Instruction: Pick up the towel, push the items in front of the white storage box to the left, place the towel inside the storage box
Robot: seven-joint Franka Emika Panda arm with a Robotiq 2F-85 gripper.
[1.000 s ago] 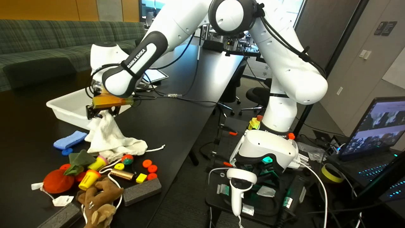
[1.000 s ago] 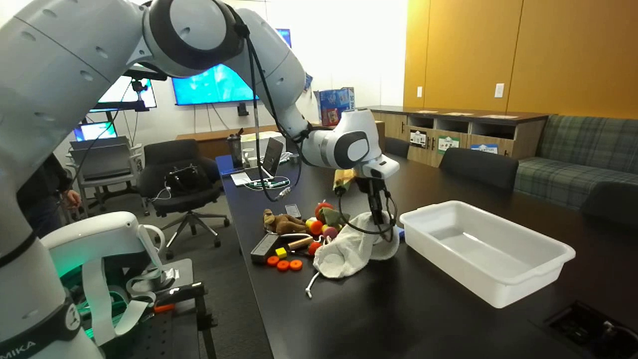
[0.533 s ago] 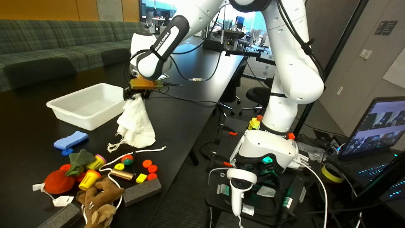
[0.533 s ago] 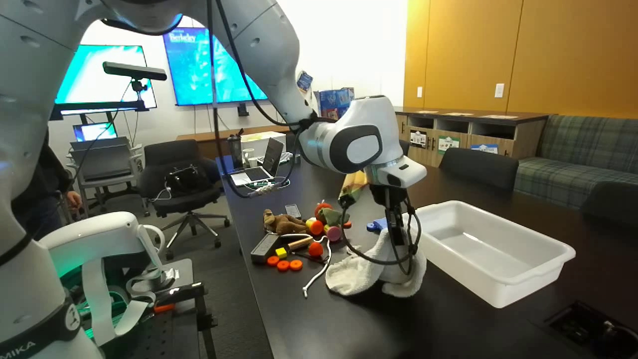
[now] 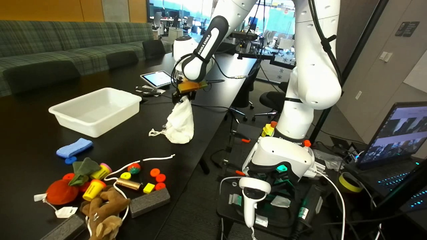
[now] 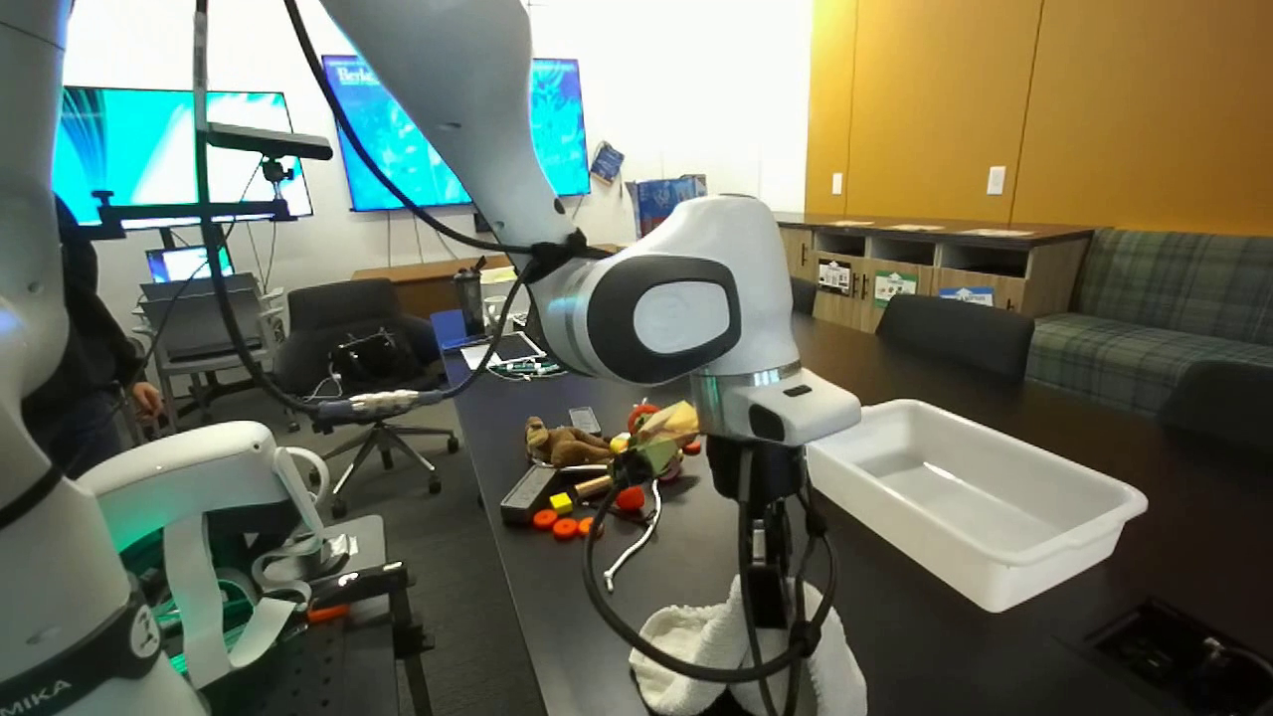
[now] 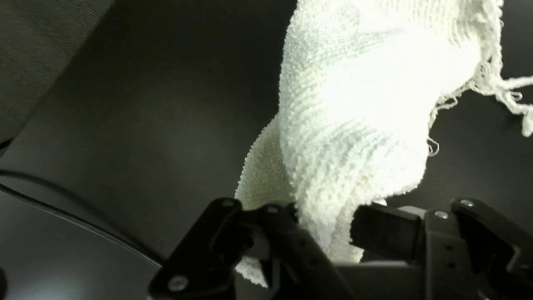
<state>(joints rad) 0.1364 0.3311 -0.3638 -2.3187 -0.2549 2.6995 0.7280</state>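
The hard black two-fingered tool (image 7: 326, 227) is pinching the soft white cloth towel (image 7: 366, 87) tightly. It has the cloth bunched up at one end, and the rest droops down below. The towel's edge is frayed and stringy. Its bottom touches the smooth dark counter (image 5: 126, 143). A bendy black cable (image 6: 696, 675) curves close by the tool.

The towel is outside the shallow white plastic storage box (image 5: 95, 111), between the box and the counter's long edge.

Farther out is the heap of small bright toys (image 5: 94, 190), with a brown stuffed animal (image 5: 105, 208) in it. Most of the heap lies away from the box, but a fuzzy blue strip (image 5: 74, 147) and a flat blue disc (image 5: 70, 160) lie nearer. Maybe the lifting is done, maybe not; I can't be sure.

My guess is that the step now is moving the towel away from the box. To put it in the box later, hold on tight and lift the towel high first, so its floppy bottom clears the rim. Go slowly so it doesn't swing. Stop over the middle of the box, come down low, and let the cloth fold up inside before letting go. Watch the stringy edge, which could hang over the rim. Watch the cable too, since it might snag the box.
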